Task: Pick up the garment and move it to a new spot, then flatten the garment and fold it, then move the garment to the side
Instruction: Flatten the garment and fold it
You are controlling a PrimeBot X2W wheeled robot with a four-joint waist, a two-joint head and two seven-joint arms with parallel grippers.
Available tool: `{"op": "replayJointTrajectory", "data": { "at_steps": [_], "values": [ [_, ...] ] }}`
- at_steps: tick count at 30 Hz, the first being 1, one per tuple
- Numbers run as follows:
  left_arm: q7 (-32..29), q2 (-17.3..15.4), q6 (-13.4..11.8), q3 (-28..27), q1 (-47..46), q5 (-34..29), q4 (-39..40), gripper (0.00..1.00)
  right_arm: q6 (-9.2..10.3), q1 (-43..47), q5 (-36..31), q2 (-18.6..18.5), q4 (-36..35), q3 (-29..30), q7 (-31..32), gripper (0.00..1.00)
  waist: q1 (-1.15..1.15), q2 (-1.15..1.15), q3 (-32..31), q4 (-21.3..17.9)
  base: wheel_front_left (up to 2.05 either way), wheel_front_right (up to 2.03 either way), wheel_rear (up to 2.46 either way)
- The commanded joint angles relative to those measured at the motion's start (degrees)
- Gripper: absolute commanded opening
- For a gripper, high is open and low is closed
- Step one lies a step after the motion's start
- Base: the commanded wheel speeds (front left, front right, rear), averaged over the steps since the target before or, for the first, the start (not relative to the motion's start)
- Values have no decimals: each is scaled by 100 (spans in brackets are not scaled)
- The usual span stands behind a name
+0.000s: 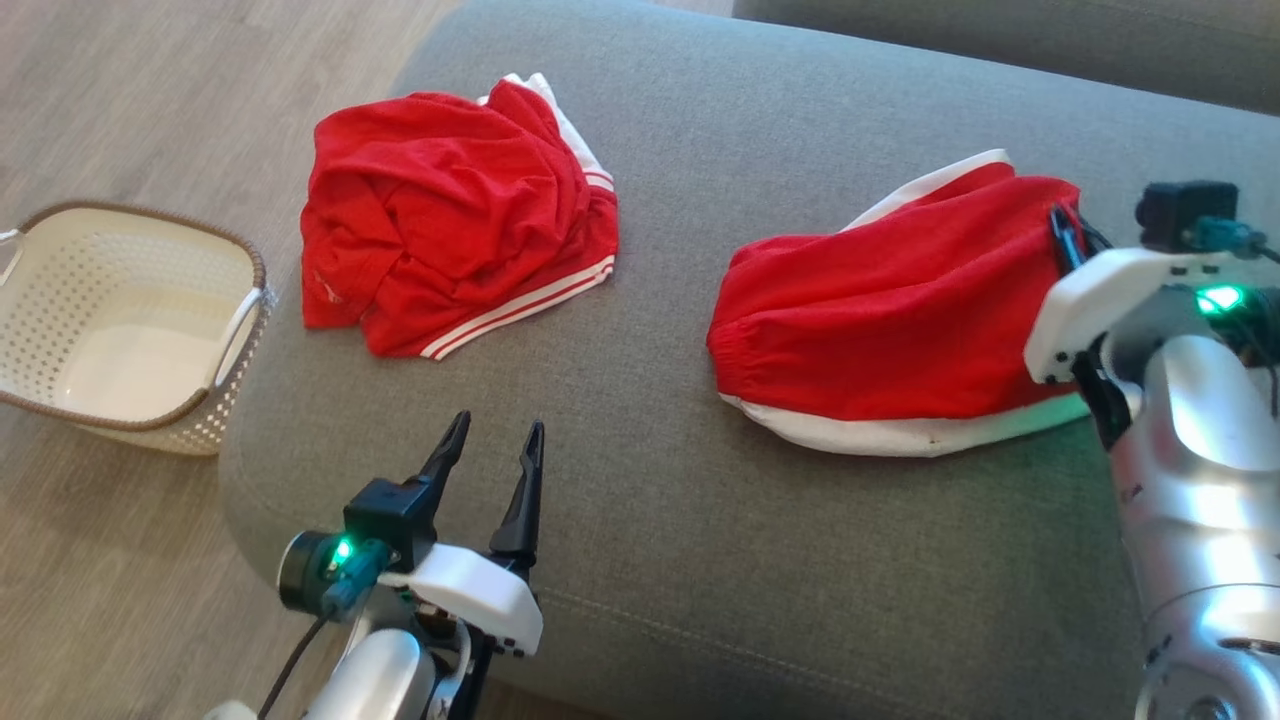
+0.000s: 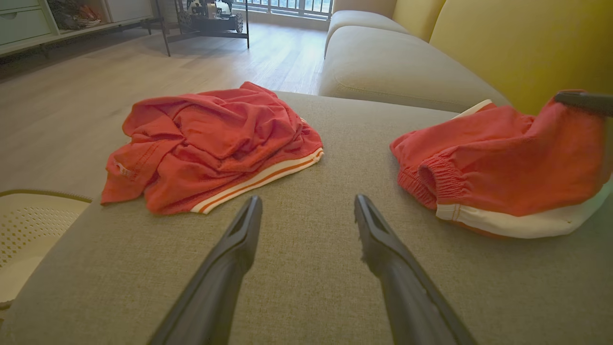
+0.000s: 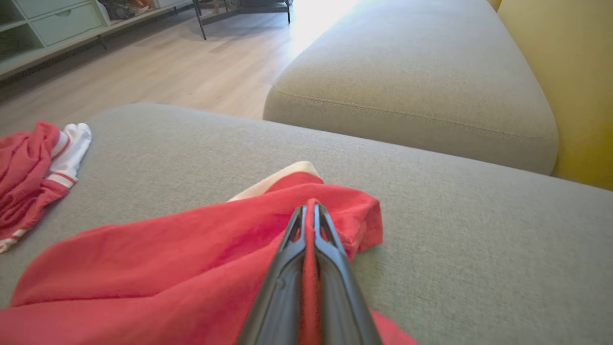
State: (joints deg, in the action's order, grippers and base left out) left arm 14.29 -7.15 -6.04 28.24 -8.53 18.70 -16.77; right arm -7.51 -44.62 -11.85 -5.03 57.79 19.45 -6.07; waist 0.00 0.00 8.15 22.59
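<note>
The garment (image 1: 900, 320), red shorts with white trim, lies on the right of the grey sofa cushion (image 1: 680, 560). My right gripper (image 1: 1066, 236) is shut on a red fold at its far right edge, and the cloth rises toward the pinch. In the right wrist view the fingers (image 3: 330, 249) are pressed together with red fabric (image 3: 191, 268) squeezed between them at the gripper's tip (image 3: 311, 211). My left gripper (image 1: 500, 428) stands open and holds nothing over the cushion's near edge, pointing at bare fabric between the two red heaps (image 2: 307, 201). The left wrist view has the garment (image 2: 503, 167) at the right.
A second red garment (image 1: 450, 220) with white stripes lies crumpled on the cushion's far left (image 2: 215, 139). A white perforated basket (image 1: 240, 330) sits on the wood floor left of the sofa. Another cushion (image 3: 407, 72) and a yellow backrest (image 3: 574, 72) lie beyond.
</note>
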Motion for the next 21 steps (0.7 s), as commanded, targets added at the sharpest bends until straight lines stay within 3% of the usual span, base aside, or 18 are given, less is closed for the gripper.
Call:
{"op": "replayJointTrajectory", "data": {
  "at_steps": [1,2,3,8,13,18,21],
  "values": [
    [71,-20,5,-237,-266,-61,147,100,2,-247,-134,11,-88,-1,-48,0,0,0,20,19,0,0,0],
    [71,-8,9,-246,-268,-71,139,100,2,-252,-260,3,-49,109,-59,63,0,0,27,22,0,0,0],
    [71,3,13,-256,-269,-81,133,100,2,-252,-363,7,4,241,-35,100,0,0,31,20,0,0,0],
    [71,40,39,-317,-265,-129,124,100,2,-246,-767,102,170,563,-226,100,0,0,-76,-113,0,0,0],
    [71,74,83,-391,-230,-156,154,100,2,-209,-733,182,266,613,-667,100,0,0,-324,-384,0,0,0],
    [71,101,130,-464,-85,-130,105,100,2,12,-199,210,178,289,-874,100,0,0,-641,-775,0,0,0],
    [71,126,185,-486,-9,-87,48,100,2,272,522,212,-243,-309,-888,100,0,0,-782,-1030,0,0,0]
  ]
}}
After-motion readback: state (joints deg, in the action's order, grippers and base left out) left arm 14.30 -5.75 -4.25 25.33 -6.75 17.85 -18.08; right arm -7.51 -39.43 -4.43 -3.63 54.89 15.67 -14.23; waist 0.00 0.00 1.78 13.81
